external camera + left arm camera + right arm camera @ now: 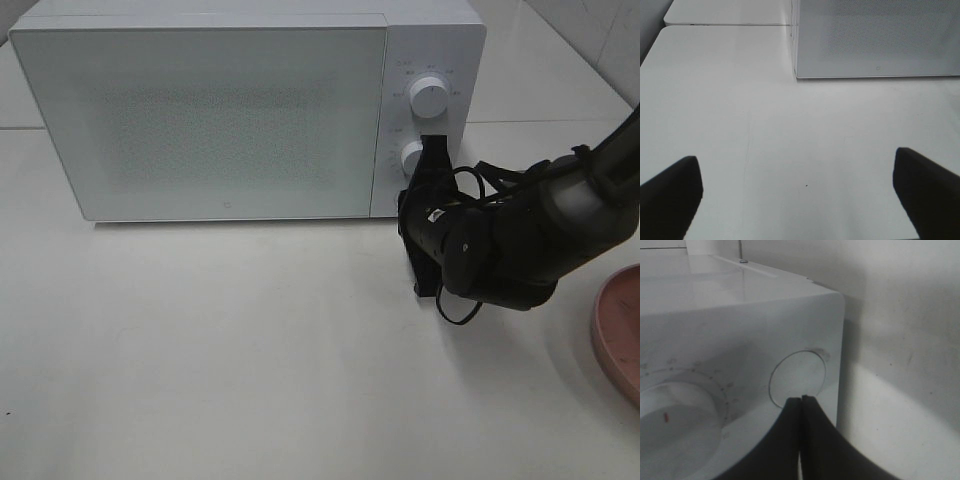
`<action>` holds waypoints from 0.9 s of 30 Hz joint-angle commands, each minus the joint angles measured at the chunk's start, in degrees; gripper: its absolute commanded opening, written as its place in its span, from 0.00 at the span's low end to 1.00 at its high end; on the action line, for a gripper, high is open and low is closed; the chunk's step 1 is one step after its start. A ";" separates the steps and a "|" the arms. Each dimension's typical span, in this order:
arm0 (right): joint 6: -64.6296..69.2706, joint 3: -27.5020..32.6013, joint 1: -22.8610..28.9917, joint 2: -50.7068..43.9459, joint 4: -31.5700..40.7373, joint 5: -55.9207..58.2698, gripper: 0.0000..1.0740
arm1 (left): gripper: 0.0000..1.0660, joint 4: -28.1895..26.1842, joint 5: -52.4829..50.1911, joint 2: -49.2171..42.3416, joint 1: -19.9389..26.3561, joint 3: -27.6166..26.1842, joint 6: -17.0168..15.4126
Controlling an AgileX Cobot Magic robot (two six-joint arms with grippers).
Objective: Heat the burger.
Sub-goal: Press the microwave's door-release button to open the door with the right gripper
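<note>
1. Showing in no view, the burger cannot be placed. The white, boxy microwave [220, 110] has its frosted, speckled door [200, 120] shut, so the inside is hidden.
2. The left gripper [795, 160] appears only in its wrist view. Its two dark fingers are cut off by the frame edge and spread wide with nothing between them. They hang above the smooth white table [790, 125] in front of the microwave.
3. The right arm [560, 220], black and glossy with looped cables, reaches in bent from the right. It points at the control panel [440, 60], beside the lower knob [411, 157].
4. The right gripper [802, 399] has its fingers pressed together, holding nothing. The tips sit at the rim of a flat round disc [797, 372]; whether they touch it is unclear.
5. A round pink plate [622, 335] is cut off at the right edge.
</note>
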 commanded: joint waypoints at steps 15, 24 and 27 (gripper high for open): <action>-2.06 -2.86 -2.81 1.20 -0.52 0.69 0.00 | 0.92 -0.17 -0.17 -0.46 0.23 0.23 -0.23; -1.83 -3.72 -2.81 1.20 -0.86 0.57 0.00 | 0.92 -0.17 -0.17 -0.46 0.23 0.23 -0.23; -1.55 -4.01 -2.86 1.72 -0.92 0.46 0.00 | 0.92 -0.17 -0.17 -0.46 0.23 0.23 -0.23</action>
